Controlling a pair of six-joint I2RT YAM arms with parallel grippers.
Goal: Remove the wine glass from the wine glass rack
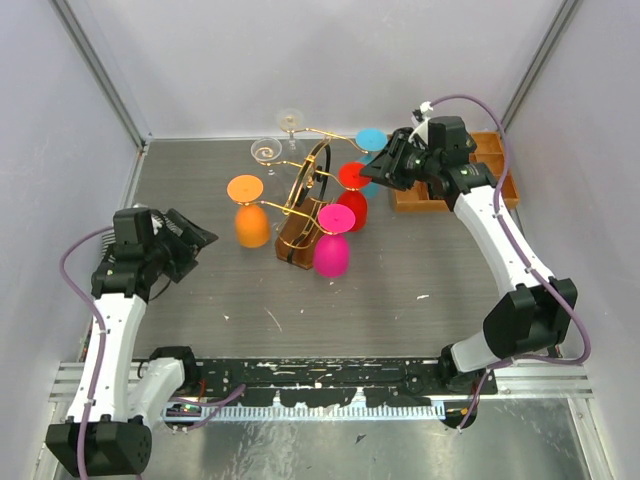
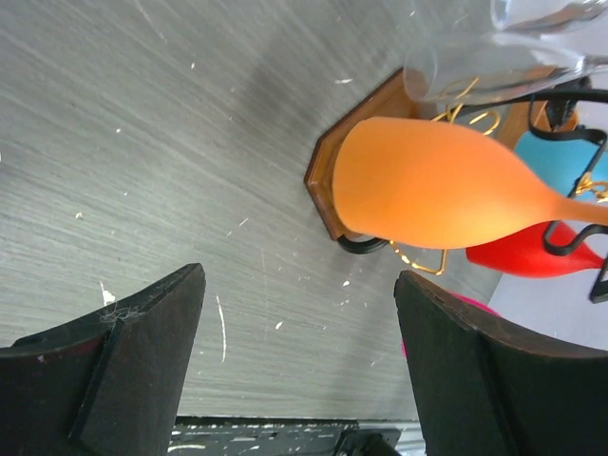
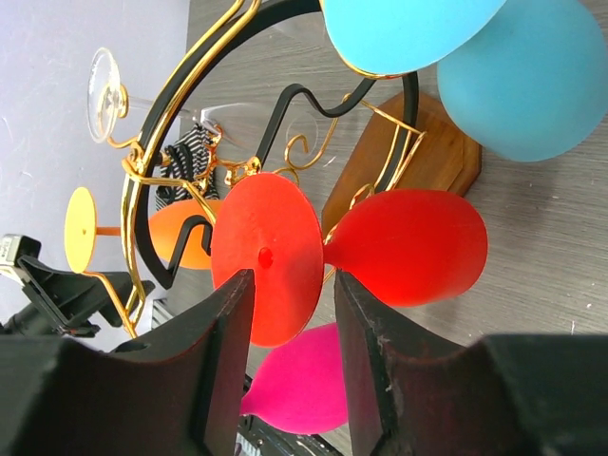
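Observation:
The wine glass rack [image 1: 300, 215] stands mid-table on its brown wooden base [image 3: 418, 161], with coloured glasses hanging bowl-down from its gold arms. My right gripper [image 1: 375, 172] has reached in from the right. In the right wrist view its fingers [image 3: 294, 285] are closing on the red wine glass [image 3: 408, 247], one pad by the round foot and the other at the neck of the bowl. The glass still hangs on the rack. Left of the rack, my left gripper [image 1: 200, 240] is open and empty [image 2: 299, 285], facing the orange glass [image 2: 437, 185].
Orange [image 1: 250, 215], pink [image 1: 332, 245], blue [image 1: 372, 140] and clear [image 1: 268, 150] glasses also hang on the rack. An orange wooden compartment tray [image 1: 492, 150] sits at the back right, just behind my right arm. White walls enclose the table.

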